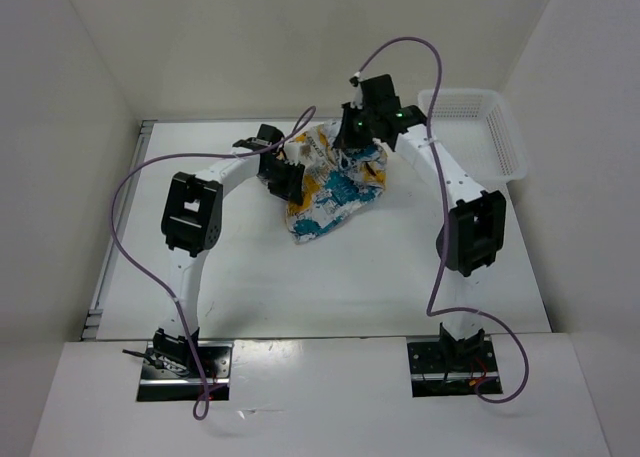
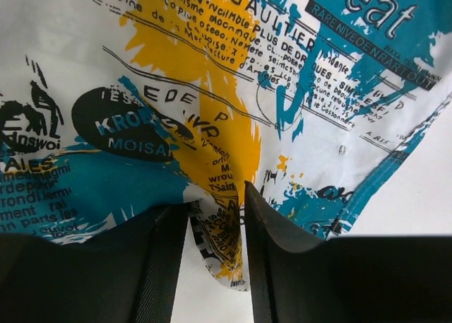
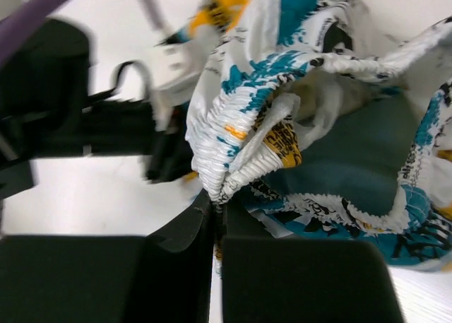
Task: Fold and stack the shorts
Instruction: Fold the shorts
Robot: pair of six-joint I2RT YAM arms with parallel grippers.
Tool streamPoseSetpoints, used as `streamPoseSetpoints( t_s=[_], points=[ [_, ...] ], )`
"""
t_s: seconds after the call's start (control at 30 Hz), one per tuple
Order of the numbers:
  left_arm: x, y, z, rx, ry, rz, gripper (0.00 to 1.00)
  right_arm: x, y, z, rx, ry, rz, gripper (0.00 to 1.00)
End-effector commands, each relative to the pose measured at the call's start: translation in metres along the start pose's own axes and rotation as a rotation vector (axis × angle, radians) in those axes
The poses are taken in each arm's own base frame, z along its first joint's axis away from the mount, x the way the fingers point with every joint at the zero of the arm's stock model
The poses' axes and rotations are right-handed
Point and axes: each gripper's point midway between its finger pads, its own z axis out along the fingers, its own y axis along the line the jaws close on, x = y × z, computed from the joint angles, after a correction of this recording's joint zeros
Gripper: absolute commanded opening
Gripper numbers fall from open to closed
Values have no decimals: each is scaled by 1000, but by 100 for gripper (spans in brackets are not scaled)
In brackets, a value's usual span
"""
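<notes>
The shorts [image 1: 335, 187], pinched by right end effector [image 3: 215, 199] (waistband [image 3: 226, 143]) and left end effector [image 2: 215, 201] (fold [image 2: 220, 231]); uneven pulling may slip the bunched waistband free.

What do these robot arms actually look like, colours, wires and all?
Both the left arm and right arm have slim white links joined by chunky black joint housings. A loose purple cable trails from each base upward. The left gripper and right gripper have flat black fingers. A small green light glows on the right wrist.
</notes>
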Motion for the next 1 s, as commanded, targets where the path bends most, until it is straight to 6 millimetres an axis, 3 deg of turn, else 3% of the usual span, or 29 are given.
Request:
streamPoseSetpoints(
  t_s=[0.0,0.3,0.53,0.67,0.7,0.8,0.87,0.97],
  points=[
    [35,21,29,-59,110,-34,45,0,55,5,-110,2,28,0],
    [29,33,24,-78,87,-45,49,67,131,32,-248,151,-5,0],
    [23,61,-26,-147,23,-102,65,81,114,66,-166,155,-1,0],
    [16,68,-60,-169,-12,-133,78,80,108,72,-137,139,-2,0],
    [14,61,-70,-161,-17,-131,84,81,109,73,-124,133,-9,0],
    [11,75,-94,-198,-44,-160,87,84,105,77,-109,136,-19,0],
    [10,84,-102,-236,-53,-168,89,77,108,76,-120,115,-30,0],
    [22,97,-86,-258,-10,-187,89,72,118,81,-140,96,-52,0]
  ],
)
